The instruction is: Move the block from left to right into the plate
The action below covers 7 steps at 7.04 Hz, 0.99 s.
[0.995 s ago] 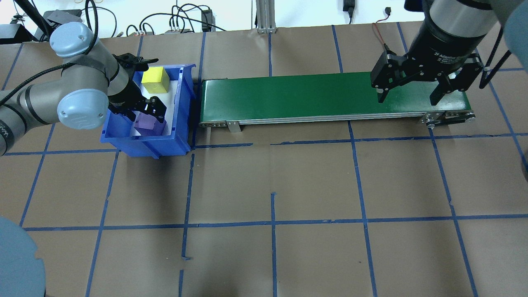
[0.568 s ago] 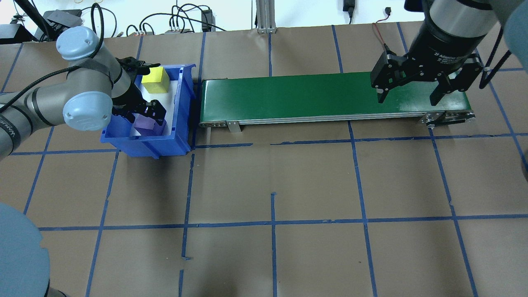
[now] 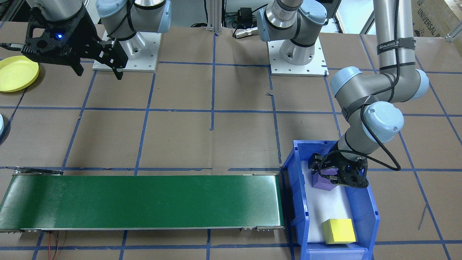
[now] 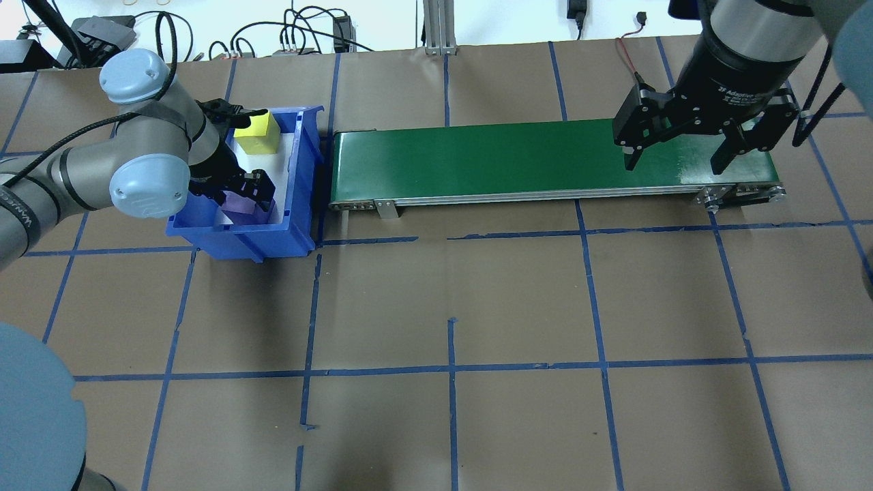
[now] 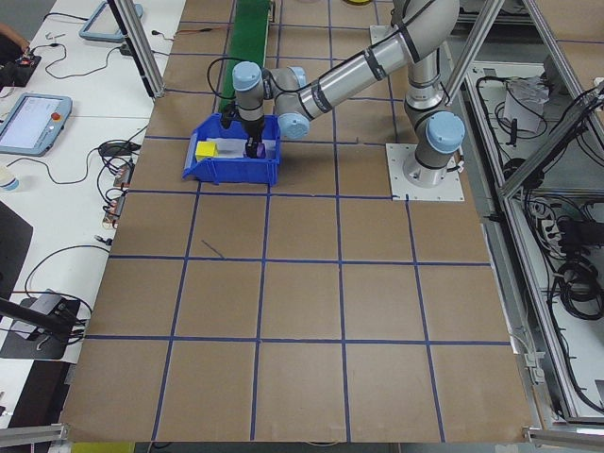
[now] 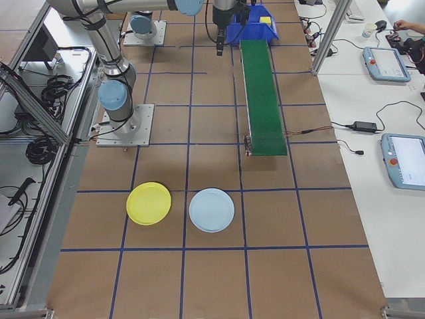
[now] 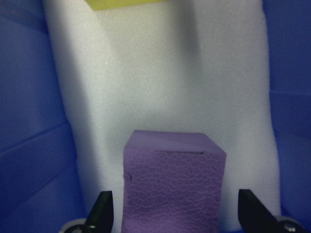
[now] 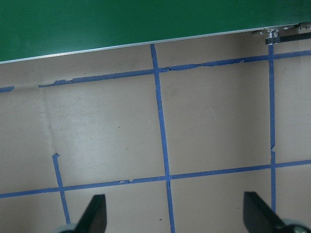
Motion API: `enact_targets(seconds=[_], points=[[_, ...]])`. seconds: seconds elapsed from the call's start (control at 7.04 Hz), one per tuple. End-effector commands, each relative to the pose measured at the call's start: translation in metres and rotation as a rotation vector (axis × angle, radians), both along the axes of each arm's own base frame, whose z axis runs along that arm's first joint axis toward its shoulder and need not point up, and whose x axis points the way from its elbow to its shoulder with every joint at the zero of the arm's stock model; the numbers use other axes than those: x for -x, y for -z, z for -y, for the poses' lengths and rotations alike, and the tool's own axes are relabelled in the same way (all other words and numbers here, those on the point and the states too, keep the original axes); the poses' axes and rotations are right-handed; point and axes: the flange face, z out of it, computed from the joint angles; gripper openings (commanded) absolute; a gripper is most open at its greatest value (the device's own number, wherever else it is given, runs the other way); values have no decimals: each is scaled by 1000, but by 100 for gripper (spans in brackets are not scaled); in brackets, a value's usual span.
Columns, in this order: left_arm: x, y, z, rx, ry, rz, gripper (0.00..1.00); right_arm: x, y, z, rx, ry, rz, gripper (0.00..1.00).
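Jaws apart on both grippers, left gripper (image 7: 174, 213) straddling the purple block (image 7: 174, 182)
Green belt (image 4: 545, 158) runs from the blue bin (image 4: 300, 177) toward the right gripper (image 4: 675, 160), which hangs above its far end; purple block sits on white foam (image 7: 160, 87) in the bin, yellow block (image 3: 338, 230) well apart; yellow plate (image 6: 149, 203) and blue plate (image 6: 212, 210) lie beyond the belt
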Motion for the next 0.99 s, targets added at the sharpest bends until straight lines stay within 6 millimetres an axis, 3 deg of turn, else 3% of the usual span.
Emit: enact_targets(seconds=[0.0, 0.14, 0.28, 0.43, 0.57, 0.71, 0.85], points=[[2, -29, 6, 63, -7, 10, 62, 0, 0, 0, 1, 0, 0, 100], [9, -81, 9, 156, 5, 26, 62, 0, 0, 0, 1, 0, 0, 100], [29, -148, 1, 255, 35, 41, 62, 0, 0, 0, 0, 0, 0, 100], [58, -202, -13, 336, 59, 34, 62, 0, 0, 0, 1, 0, 0, 100], [96, -229, -17, 390, 36, -28, 62, 0, 0, 0, 1, 0, 0, 100], [128, -230, -20, 392, 6, -71, 62, 0, 0, 0, 1, 0, 0, 100], [151, -203, -12, 353, -18, -88, 62, 1, 0, 0, 1, 2, 0, 100]])
